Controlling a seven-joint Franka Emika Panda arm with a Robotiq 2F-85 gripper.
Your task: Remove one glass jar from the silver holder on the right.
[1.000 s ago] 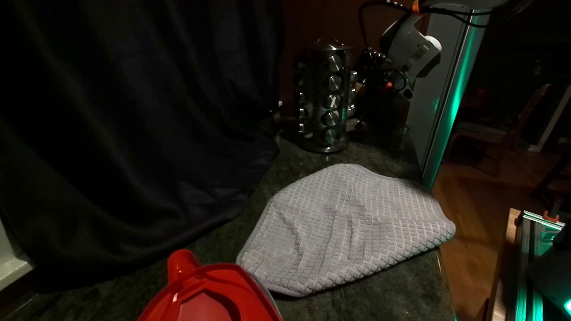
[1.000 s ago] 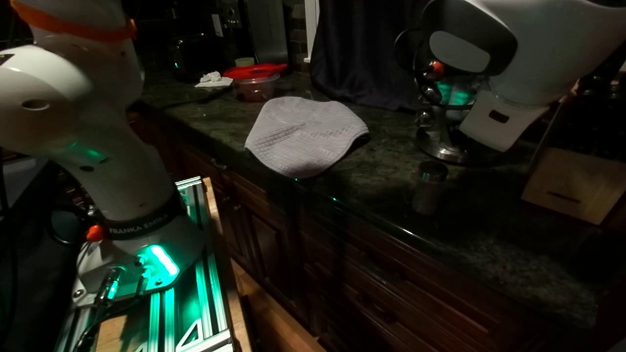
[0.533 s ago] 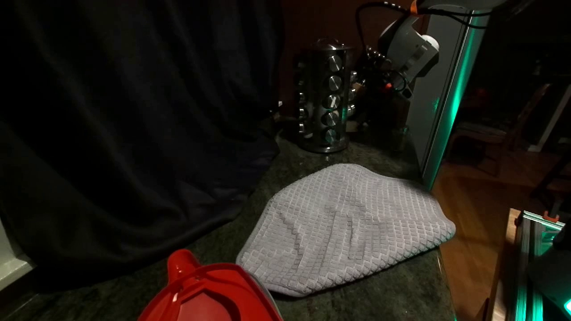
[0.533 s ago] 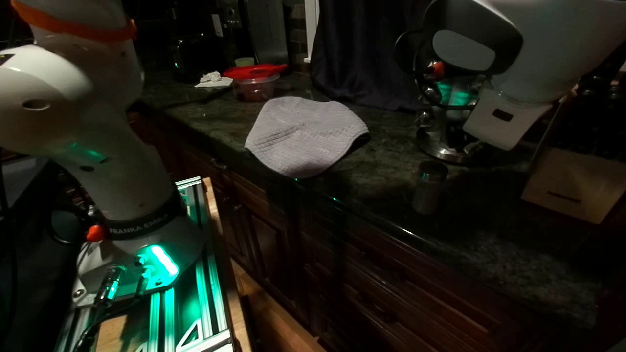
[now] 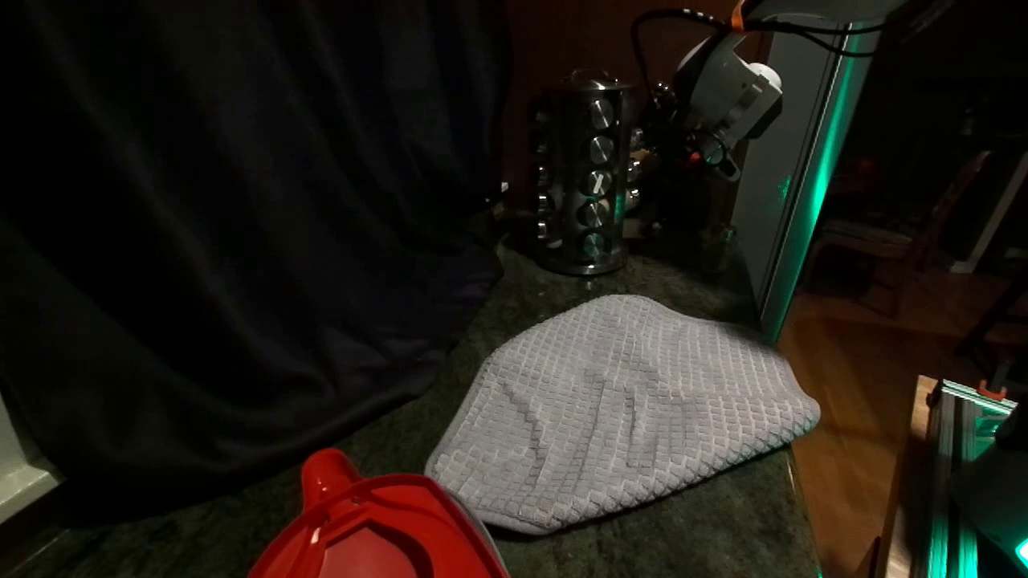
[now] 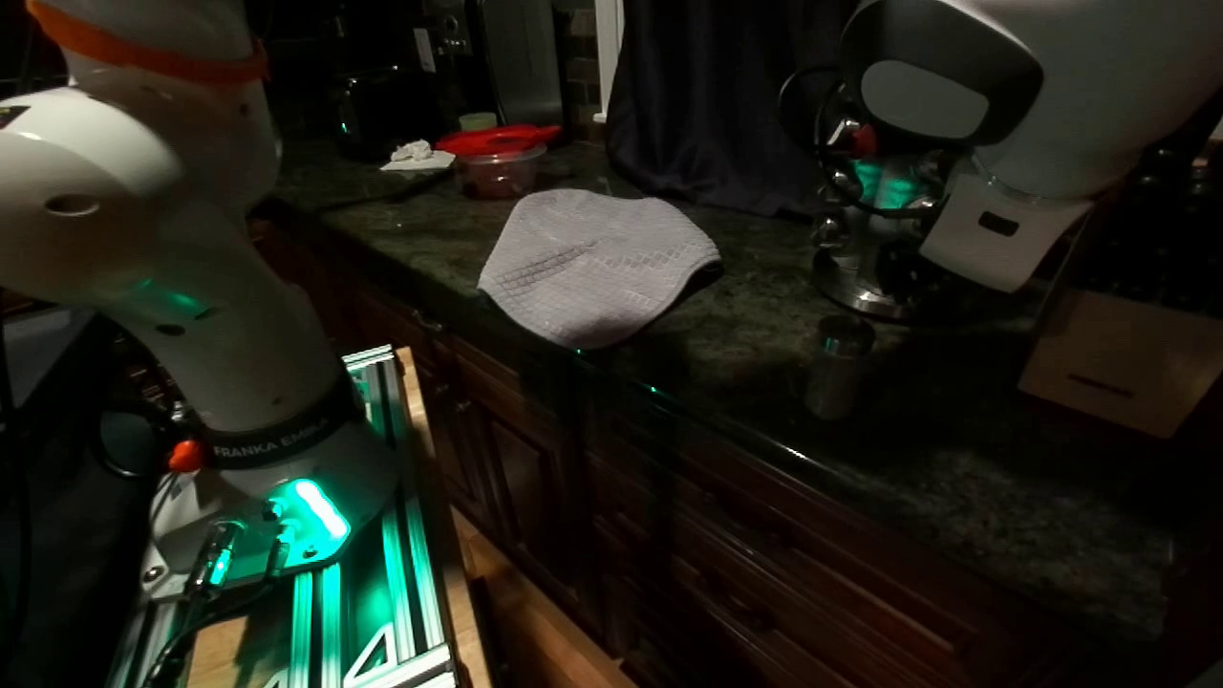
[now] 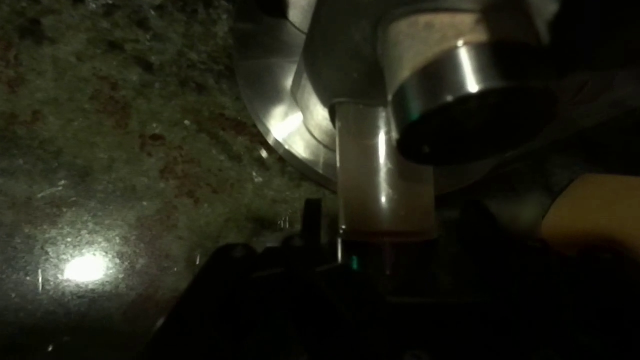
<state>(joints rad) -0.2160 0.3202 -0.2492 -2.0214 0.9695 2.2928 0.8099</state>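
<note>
The gripper takes the dark cap end of a glass jar into its shadow, too black for me to tell whether the fingers are clenched on it, and the jar's far end meets the silver holder, beside a neighbouring jar, with a long stretch of glass showing. Against half a second ago, the white wrist stands slightly farther right in an exterior view while the holder's base keeps its place; I read that as the pull under way, the jar partly out but not yet free.
</note>
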